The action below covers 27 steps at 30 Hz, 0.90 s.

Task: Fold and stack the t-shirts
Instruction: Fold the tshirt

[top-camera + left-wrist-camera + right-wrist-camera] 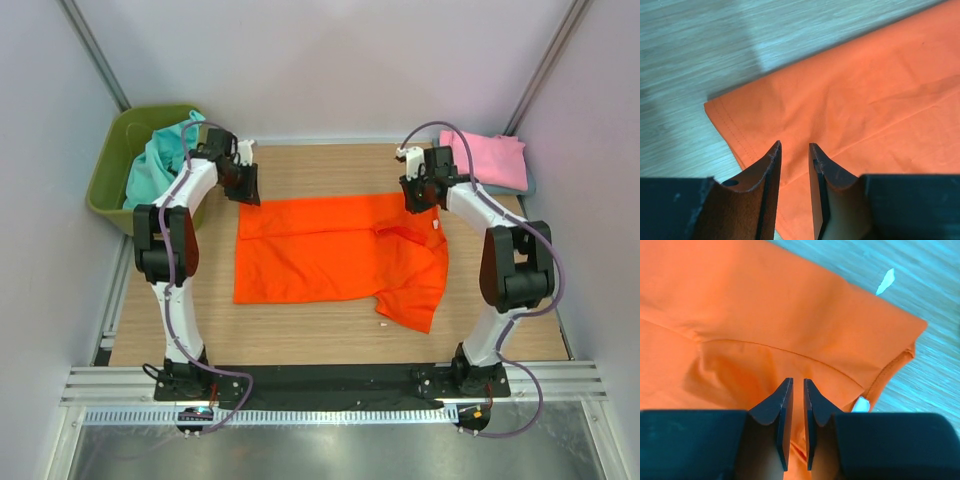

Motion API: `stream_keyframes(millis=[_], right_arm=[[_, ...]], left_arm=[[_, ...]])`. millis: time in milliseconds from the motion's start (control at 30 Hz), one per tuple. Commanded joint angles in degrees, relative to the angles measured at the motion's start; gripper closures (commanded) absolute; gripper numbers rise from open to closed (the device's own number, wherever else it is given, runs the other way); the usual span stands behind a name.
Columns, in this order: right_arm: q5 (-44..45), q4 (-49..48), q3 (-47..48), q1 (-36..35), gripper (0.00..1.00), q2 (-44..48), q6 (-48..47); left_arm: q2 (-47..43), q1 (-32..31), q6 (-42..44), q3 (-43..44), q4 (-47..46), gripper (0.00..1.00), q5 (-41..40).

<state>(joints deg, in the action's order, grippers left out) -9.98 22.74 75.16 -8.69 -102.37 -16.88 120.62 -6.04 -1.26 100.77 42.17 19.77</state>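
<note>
The bright orange t-shirt (330, 255) lies flat on the wooden table, folded lengthwise, with a sleeve hanging off its near right corner. My left gripper (248, 190) hovers over the shirt's far left corner (720, 107); its jaws (794, 145) are a little apart and empty. My right gripper (420, 200) hovers over the far right part by the collar (890, 370); its jaws (798, 381) stand a narrow gap apart with nothing between them. A folded pink t-shirt (490, 160) lies at the back right, with a grey-blue edge (527, 186) under it. Teal t-shirts (155, 170) fill the bin.
The olive-green plastic bin (105, 190) stands at the back left, on the table's corner. A white label (861, 404) shows at the orange collar. A small white scrap (886, 281) lies on the wood past the shirt. Bare wood runs along the near edge (330, 340).
</note>
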Motion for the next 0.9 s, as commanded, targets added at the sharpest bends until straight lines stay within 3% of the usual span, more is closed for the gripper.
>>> stream_keyframes(millis=[0,133,300,500,867], right_arm=[[0.49,0.27,2.72,-0.8,0.8,-3.01,-3.06],[-0.04,2.65,-0.7,-2.12,0.83,-0.74,-1.32],[-3.2,6.87,-9.58,-7.47,0.84,8.92,0.09],[-1.46,4.86,-15.83,-8.01,0.84,13.68,1.42],[-1.27,1.34,-0.64,0.34,0.84,2.9,1.15]], left_arm=[[0.06,-0.29,-0.77,1.89,0.28,0.7,1.15],[-0.56,-0.37,-0.06,1.97,0.8,0.7,0.8],[-1.0,-0.37,-0.15,2.24,0.72,0.7,0.8],[-0.56,-0.37,-0.33,2.15,0.72,0.7,1.06],[3.39,-0.37,-0.94,4.35,3.26,0.7,2.55]])
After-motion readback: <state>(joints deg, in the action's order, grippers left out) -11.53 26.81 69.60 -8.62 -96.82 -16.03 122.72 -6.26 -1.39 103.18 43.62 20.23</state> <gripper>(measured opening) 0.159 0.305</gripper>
